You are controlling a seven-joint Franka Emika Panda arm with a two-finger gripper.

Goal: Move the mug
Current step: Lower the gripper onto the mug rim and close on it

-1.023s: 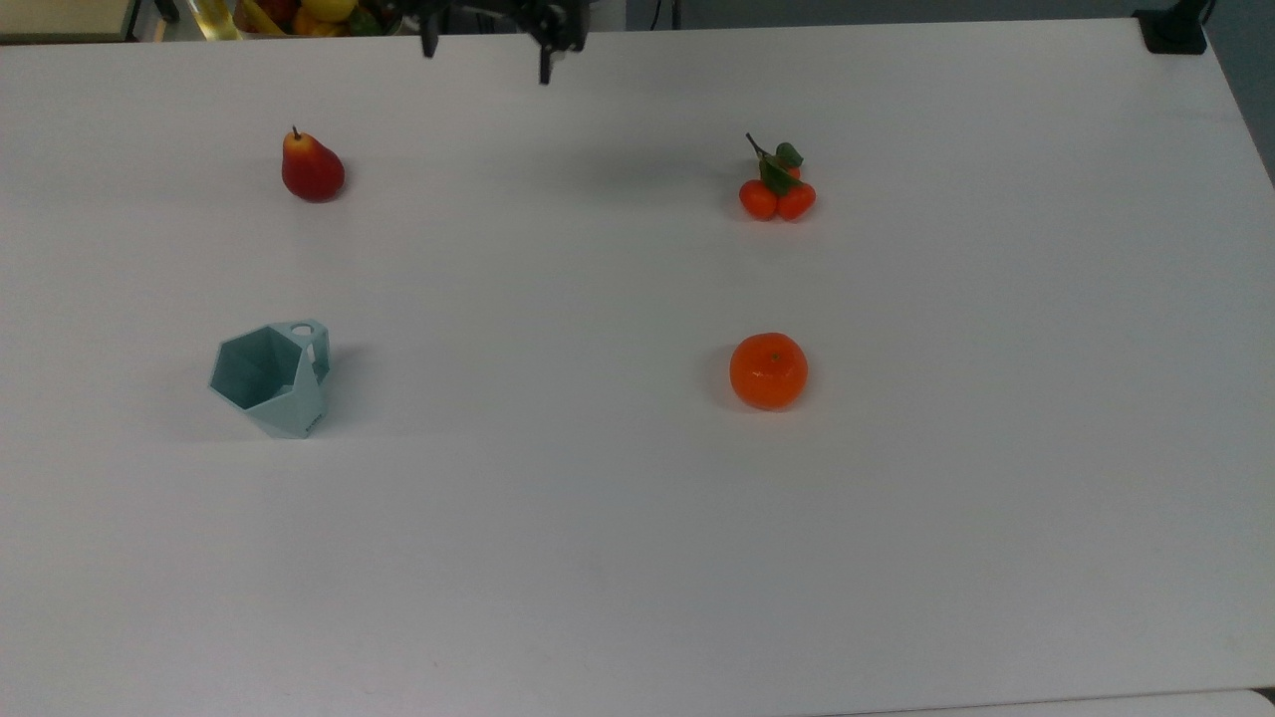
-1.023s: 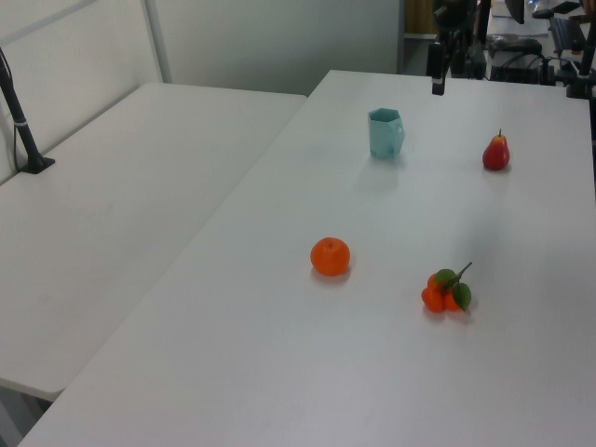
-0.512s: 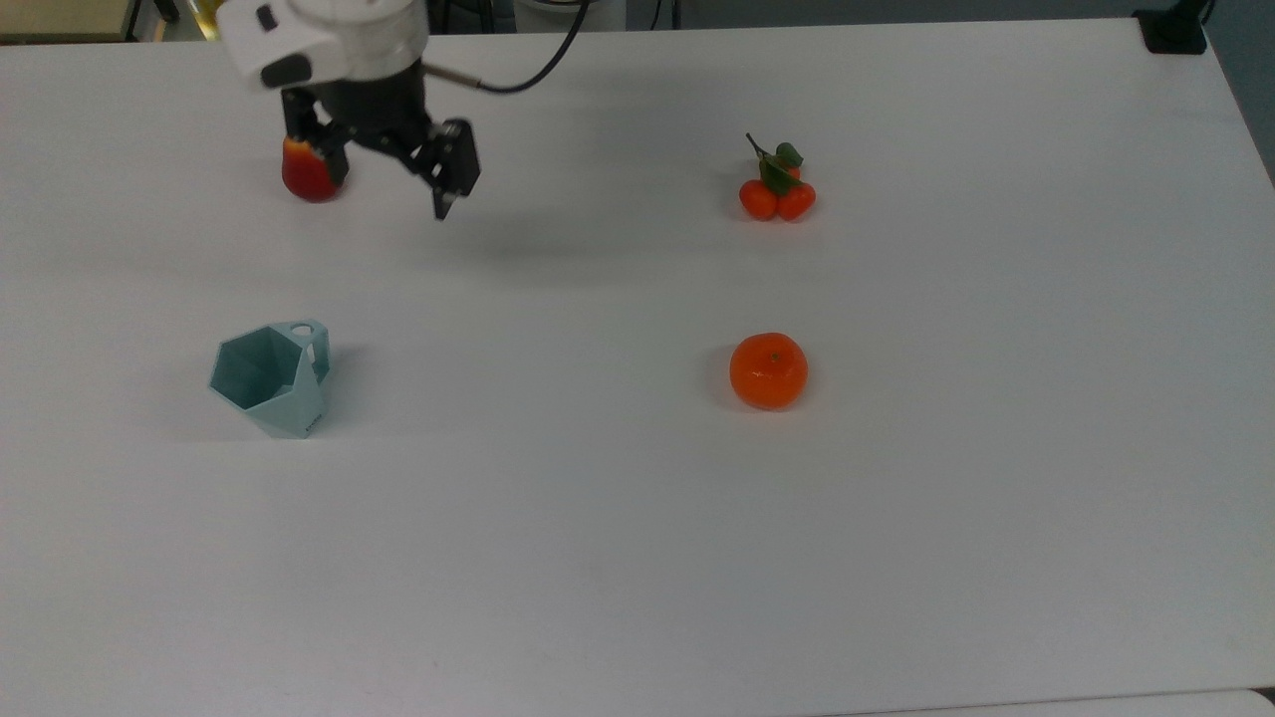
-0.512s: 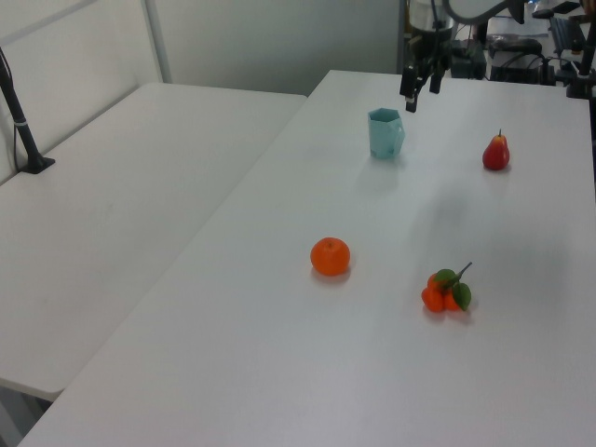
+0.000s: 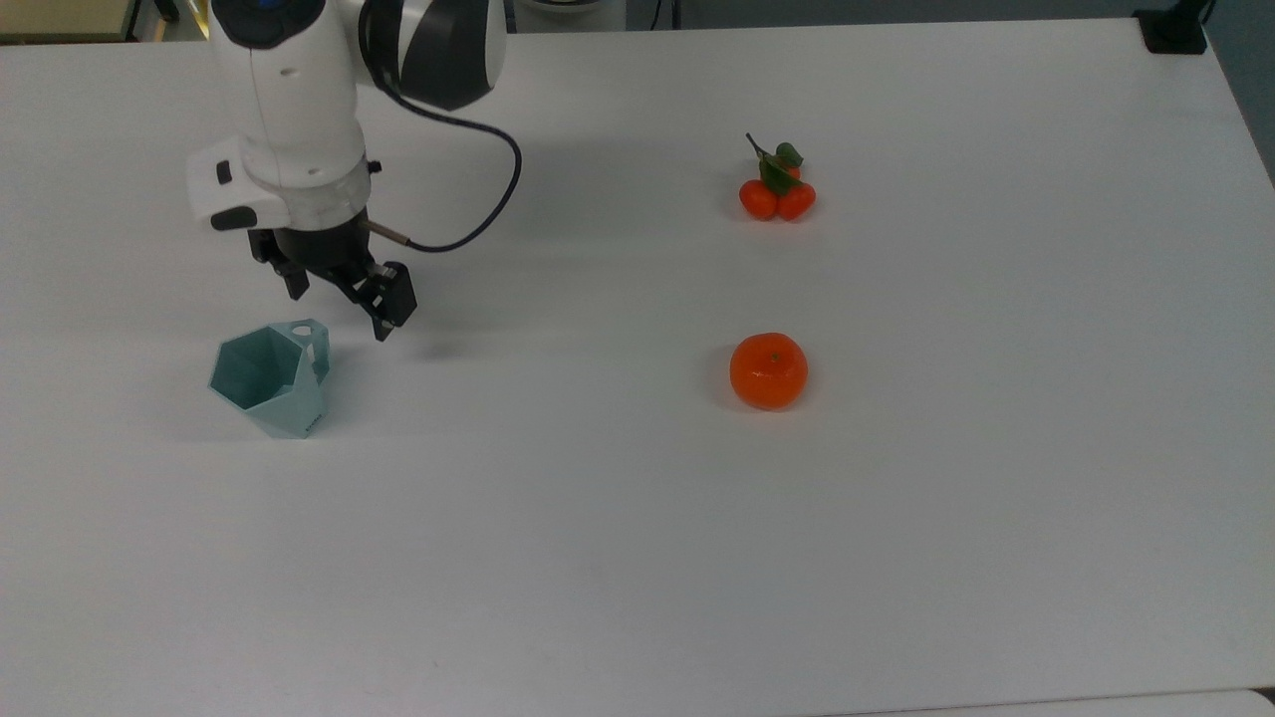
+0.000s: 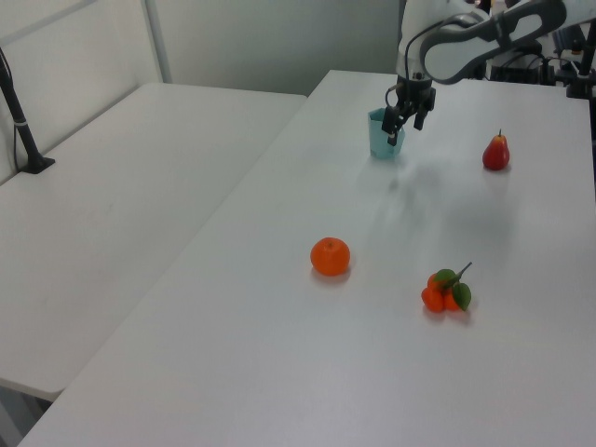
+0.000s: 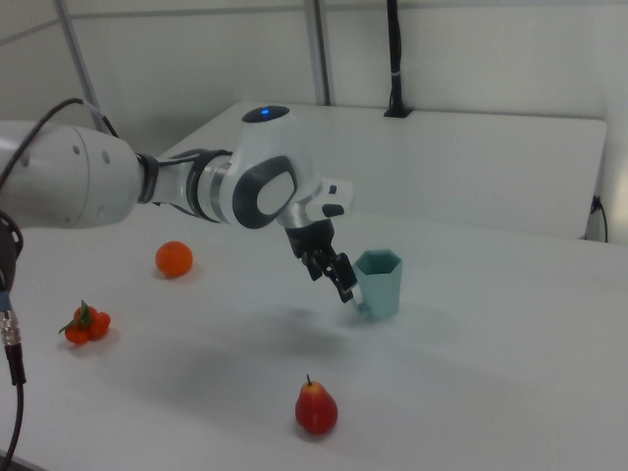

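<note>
Top view frames show the white Franka arm's black two-finger gripper (image 5: 339, 304) travelling from the far table edge, past the red pear, to a spot just beside the pale teal faceted mug with a hexagonal rim and a flat holed handle (image 5: 269, 378); half a second ago it hung higher up, off to the side of the pear, and now it hangs near the mug's handle side. The mug itself has not shifted: it stands upright on the white table (image 5: 896, 518), toward the top view's left, well apart from the round orange (image 5: 768, 370) and the small cluster of orange fruits with green leaves (image 5: 777, 189). That reads as the approach nearly finished, with grasping the likely next step. The fingers stand spread apart and hold nothing. Right view adds what the overhead angle hides: the gripper (image 7: 331, 267) is tilted, with its fingertips just beside the mug's (image 7: 379, 283) wall at about handle level, though whether they touch it is unclear. That same camera shows the red pear (image 7: 316, 407) in the foreground, which the arm covers from above. Left view places the gripper (image 6: 402, 119) overlapping the mug (image 6: 382, 135), with the pear (image 6: 495, 152) clear off to the left view's right.
</note>
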